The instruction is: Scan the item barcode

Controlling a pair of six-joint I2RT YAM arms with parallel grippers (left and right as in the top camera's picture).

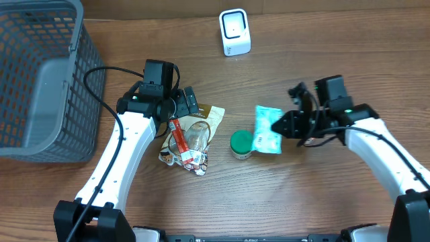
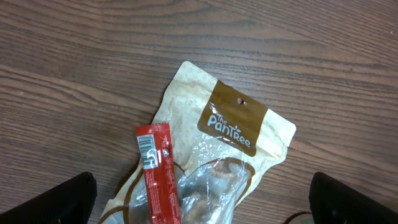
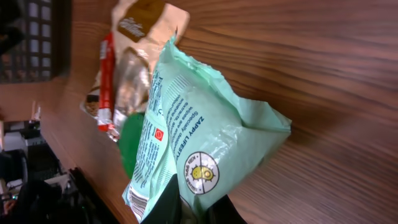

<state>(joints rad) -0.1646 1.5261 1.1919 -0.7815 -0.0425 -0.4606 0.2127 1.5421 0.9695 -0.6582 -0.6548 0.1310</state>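
Observation:
A mint-green packet (image 1: 267, 129) (image 3: 193, 143) is pinched at its right edge by my right gripper (image 1: 287, 126) (image 3: 198, 210), which is shut on it. The packet's printed face and a small barcode near its lower corner show in the right wrist view. The white scanner (image 1: 234, 31) stands at the back of the table. My left gripper (image 1: 180, 104) (image 2: 202, 199) hangs wide open above a brown-and-clear snack bag (image 1: 195, 131) (image 2: 217, 143), with a red stick pack (image 1: 179, 140) (image 2: 158, 174) lying on that bag.
A green-lidded jar (image 1: 241, 143) stands just left of the mint packet. A grey mesh basket (image 1: 40, 74) fills the table's left side. Bare wood lies between the scanner and the items.

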